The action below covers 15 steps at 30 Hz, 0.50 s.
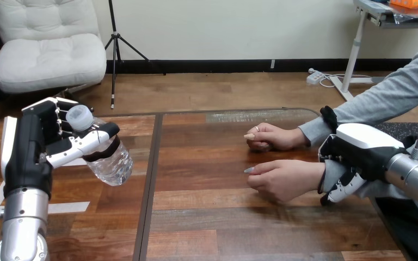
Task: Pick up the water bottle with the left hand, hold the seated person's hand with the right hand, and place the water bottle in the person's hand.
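Head view: left robot hand (39, 138) grips water bottle (111, 163) above wooden table (223, 228); right robot hand (359, 149) clasps person's wrist (312, 176).

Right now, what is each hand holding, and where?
Left hand: water bottle, round its neck below the cap. Right hand: curled round the person's wrist.

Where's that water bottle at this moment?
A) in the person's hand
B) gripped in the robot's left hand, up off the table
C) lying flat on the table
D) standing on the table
B: the left hand has its fingers and thumb curled round the water bottle, which hangs tilted above the table.
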### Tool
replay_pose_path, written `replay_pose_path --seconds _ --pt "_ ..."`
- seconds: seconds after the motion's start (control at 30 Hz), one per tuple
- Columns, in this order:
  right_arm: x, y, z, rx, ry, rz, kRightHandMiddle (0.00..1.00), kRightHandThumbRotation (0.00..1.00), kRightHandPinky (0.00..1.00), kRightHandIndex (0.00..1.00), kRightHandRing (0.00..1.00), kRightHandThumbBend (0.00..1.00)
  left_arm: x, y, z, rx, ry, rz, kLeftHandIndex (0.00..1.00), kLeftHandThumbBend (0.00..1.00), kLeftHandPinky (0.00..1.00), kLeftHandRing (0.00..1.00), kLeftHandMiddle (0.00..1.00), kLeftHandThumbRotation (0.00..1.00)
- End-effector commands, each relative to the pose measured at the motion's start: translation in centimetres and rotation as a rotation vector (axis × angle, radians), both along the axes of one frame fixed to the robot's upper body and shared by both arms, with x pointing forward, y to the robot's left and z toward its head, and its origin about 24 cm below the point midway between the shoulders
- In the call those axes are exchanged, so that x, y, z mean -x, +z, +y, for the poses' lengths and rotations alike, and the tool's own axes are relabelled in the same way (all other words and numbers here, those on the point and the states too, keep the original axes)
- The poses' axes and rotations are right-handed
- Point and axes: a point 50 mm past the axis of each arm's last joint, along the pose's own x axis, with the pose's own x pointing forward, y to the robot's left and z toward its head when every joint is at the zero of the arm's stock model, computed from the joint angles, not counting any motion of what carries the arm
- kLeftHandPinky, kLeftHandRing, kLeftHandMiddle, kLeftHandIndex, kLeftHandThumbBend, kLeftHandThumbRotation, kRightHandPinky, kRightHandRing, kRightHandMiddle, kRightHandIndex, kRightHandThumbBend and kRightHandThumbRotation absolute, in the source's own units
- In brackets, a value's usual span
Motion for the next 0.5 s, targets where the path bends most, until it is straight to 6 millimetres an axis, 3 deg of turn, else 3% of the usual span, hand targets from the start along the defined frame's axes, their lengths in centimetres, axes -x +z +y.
replay_pose_path --seconds 0.0,0.47 --pt "-1.77 4.39 -0.24 -0.044 -0.007 -0.152 0.36 0.00 0.27 0.36 0.31 0.79 -0.88 3.07 -0.53 -0.010 -0.021 -0.133 0.40 0.74 0.32 0.37 0.40 0.00" --pt "-1.76 4.31 -0.20 -0.049 -0.007 -0.153 0.37 0.00 0.29 0.37 0.33 0.81 -0.81 3.17 -0.48 -0.024 -0.016 -0.135 0.40 0.74 0.32 0.37 0.40 0.00"
